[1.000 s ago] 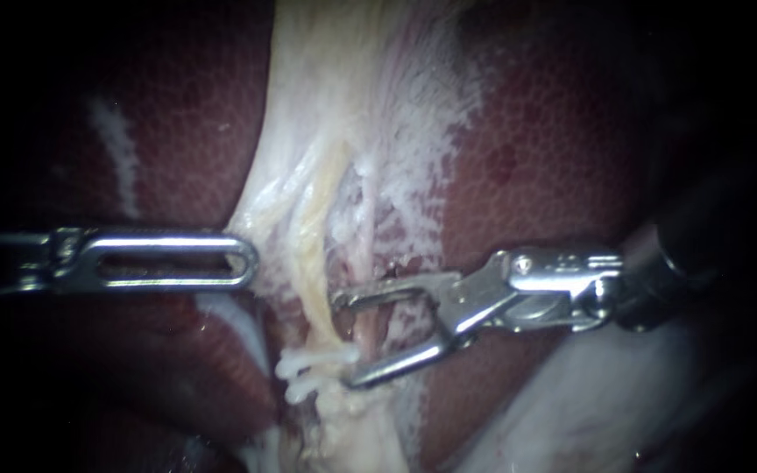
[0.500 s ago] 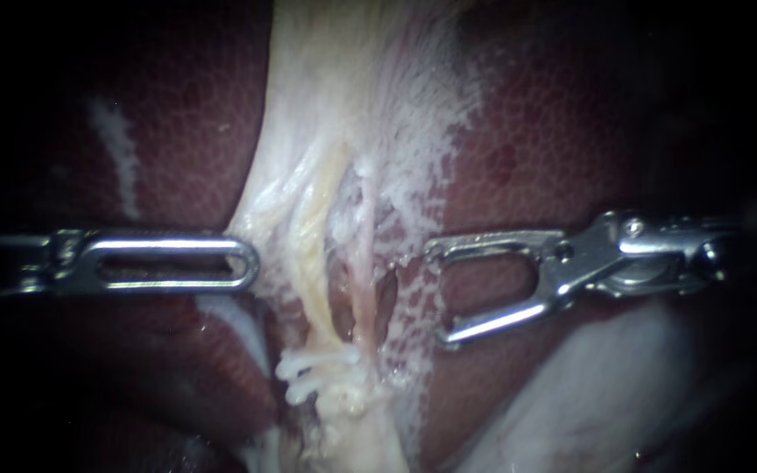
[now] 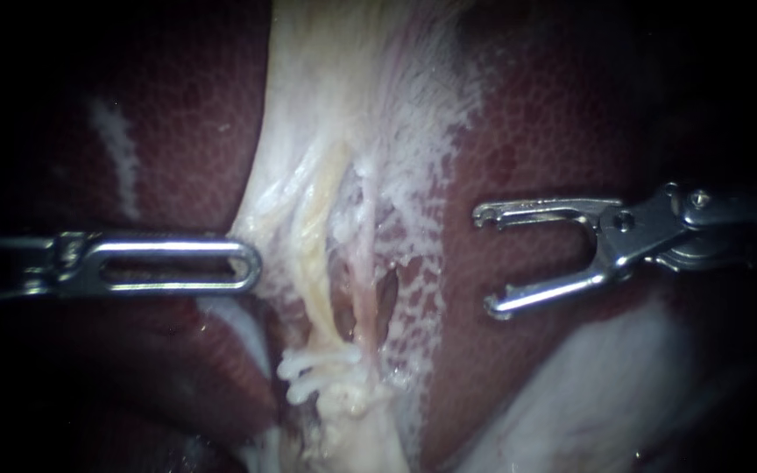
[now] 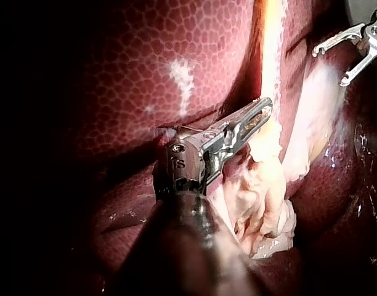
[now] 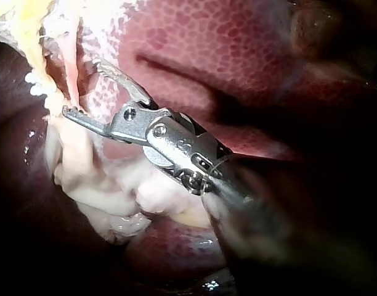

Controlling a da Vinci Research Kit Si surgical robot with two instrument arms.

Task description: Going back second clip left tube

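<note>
Left tube [image 3: 317, 293] looked soft, slick, tear-prone, best taken just above the white clip [image 3: 317, 368]; claw of right instrument [image 3: 486, 260] gaped empty, that of left instrument [image 3: 251, 263] seemingly pinched pale tissue [image 3: 326, 105].

1. Endoscope: we look close onto liver [image 3: 554, 131], pale tissue [image 3: 352, 131] mid-view; left instrument [image 3: 251, 263] enters from left, right instrument [image 3: 484, 261] from right.
2. Left wrist: we look close along its shaft toward pale tissue; right instrument's jaws show ahead.
3. Right wrist: close along its shaft, facing the same pale tissue.
4. All three share liver and pale tissue.
</note>
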